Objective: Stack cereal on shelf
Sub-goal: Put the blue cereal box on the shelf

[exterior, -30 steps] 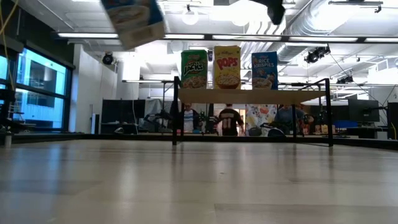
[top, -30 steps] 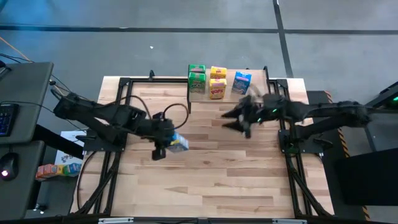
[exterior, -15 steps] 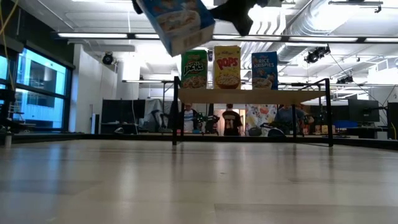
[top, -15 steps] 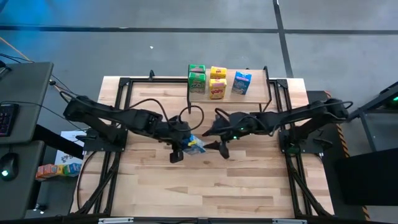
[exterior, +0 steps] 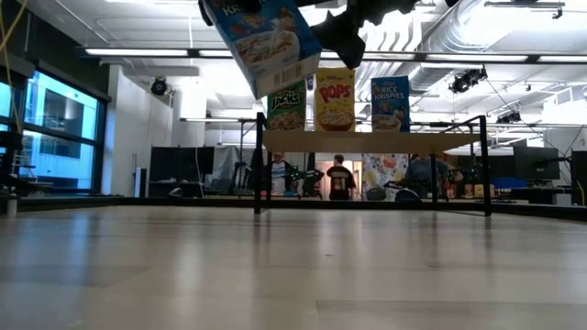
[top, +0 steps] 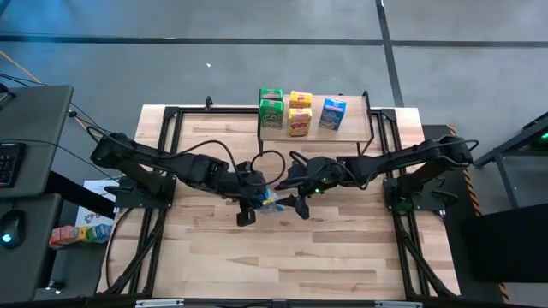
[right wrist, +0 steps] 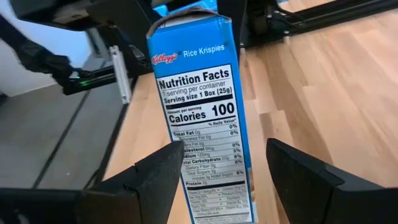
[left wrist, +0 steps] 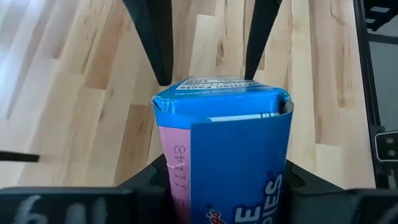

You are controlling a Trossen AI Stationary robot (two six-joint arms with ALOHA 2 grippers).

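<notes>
Two grippers mid-air over surface (top: pixel 342 248): left gripper (top: pixel 255 200) jaws clamped on blue cereal box (top: pixel 271 201), right gripper (top: pixel 298 198) jaws apart around it.

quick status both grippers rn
left gripper: shut on the blue cereal box, held above the table.
right gripper: open, fingers either side of that box.

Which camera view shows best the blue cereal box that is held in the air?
The right wrist view: the blue cereal box fills it, nutrition panel readable. The left wrist view shows its top, the low view its tilted front, the high view a small patch between the arms.
</notes>
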